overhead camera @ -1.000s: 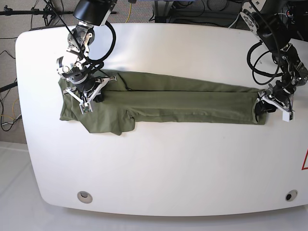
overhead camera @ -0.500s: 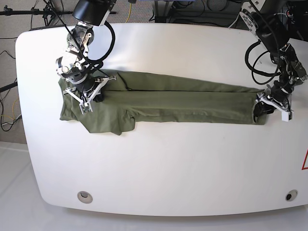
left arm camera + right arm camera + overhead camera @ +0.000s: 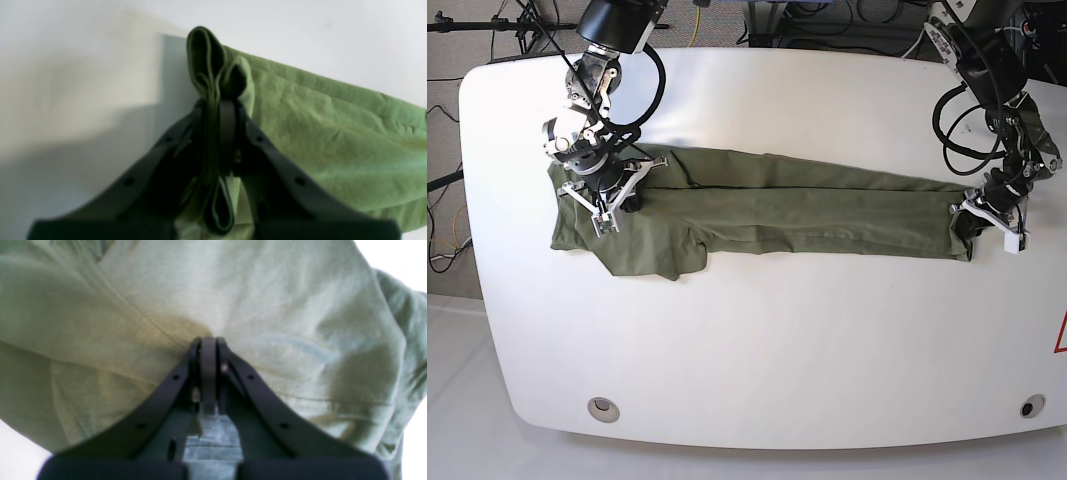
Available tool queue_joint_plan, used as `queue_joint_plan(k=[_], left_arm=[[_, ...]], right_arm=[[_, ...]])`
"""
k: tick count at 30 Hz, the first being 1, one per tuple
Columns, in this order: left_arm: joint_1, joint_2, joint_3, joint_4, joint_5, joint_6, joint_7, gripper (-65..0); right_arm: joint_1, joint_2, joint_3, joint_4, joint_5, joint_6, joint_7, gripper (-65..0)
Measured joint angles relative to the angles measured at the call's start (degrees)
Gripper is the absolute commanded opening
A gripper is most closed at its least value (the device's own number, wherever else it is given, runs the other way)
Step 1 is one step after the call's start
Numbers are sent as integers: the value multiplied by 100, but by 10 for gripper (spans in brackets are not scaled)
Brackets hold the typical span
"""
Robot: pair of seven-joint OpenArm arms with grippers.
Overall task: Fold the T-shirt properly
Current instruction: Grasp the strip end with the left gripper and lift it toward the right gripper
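Note:
The olive-green T-shirt (image 3: 787,210) lies on the white table as a long narrow strip running left to right. Its wider end with a sleeve flap sits at the left. My left gripper (image 3: 967,222) is shut on the strip's right end; the left wrist view shows bunched folds of the T-shirt (image 3: 213,63) pinched between the black fingers (image 3: 227,133). My right gripper (image 3: 622,205) is shut on the cloth at the left end, its closed tips (image 3: 208,343) pressing into the T-shirt (image 3: 267,306). The collar and label are hidden.
The white table (image 3: 757,340) has a rounded front edge with two round grommets, one (image 3: 604,407) at front left and one (image 3: 1030,406) at front right. Cables and stands lie beyond the far edge.
My left gripper has shifted a little to the left with the shirt's right end. My right gripper has stayed still. The strip looks a bit shorter at the right.

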Motion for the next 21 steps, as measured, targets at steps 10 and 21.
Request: queue_joint_plan(k=[10, 21], left_arm=[[46, 52, 22, 988, -415, -2, 949, -649], [11, 304, 35, 2199, -1174, 2, 1609, -647]], right_arm=[[2, 0, 0, -2, 0, 0, 0, -650], [2, -4, 0, -2, 0, 0, 0, -650]])
